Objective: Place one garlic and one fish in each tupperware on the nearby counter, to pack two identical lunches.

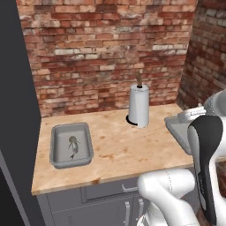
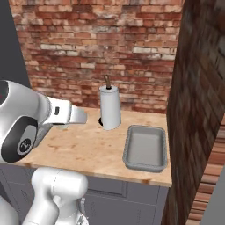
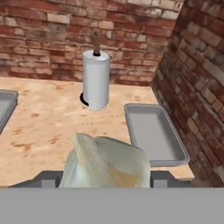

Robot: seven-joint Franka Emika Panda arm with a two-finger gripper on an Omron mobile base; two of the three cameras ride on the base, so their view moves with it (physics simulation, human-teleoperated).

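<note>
- Light orange-brown wood-grain counter [image 1: 119,145] over dark grey cabinet fronts w/ slim metal handles: spans the middle of both base views, red brick wall behind.
- White Franka arm: rises lower right of left base view, lower left of right base view; its forearm reaches across the left-centre of the right base view, above the counter.
- Left shallow grey rectangular tupperware [image 1: 56,152]: left-centre of left base view, on the counter near its left end; just a corner of it at the left edge of hand view.
- Right shallow grey rectangular tupperware [image 2: 129,151]: lower right-centre of right base view, close to the side brick wall; in hand view it sits right of centre [image 3: 131,118].
- White paper-towel roll on a dark stand w/ brown post [image 1: 138,106]: upright at the back of the counter, btwn the two tubs; upper centre in hand view.
- Small slim silver-grey fish [image 1: 73,147]: lies inside the left tub, roughly mid-floor, lengthwise.
- Cream-white pointed garlic bulb [image 3: 105,164]: bottom centre of hand view, looming large, right in front of the cam, btwn the gripper [image 3: 105,178] tips.
- Fingers [image 3: 48,178]: dark tips show each side of the bulb, partly spread and pinching it; bulb is off the counter, above the wood left of the right tub.
</note>
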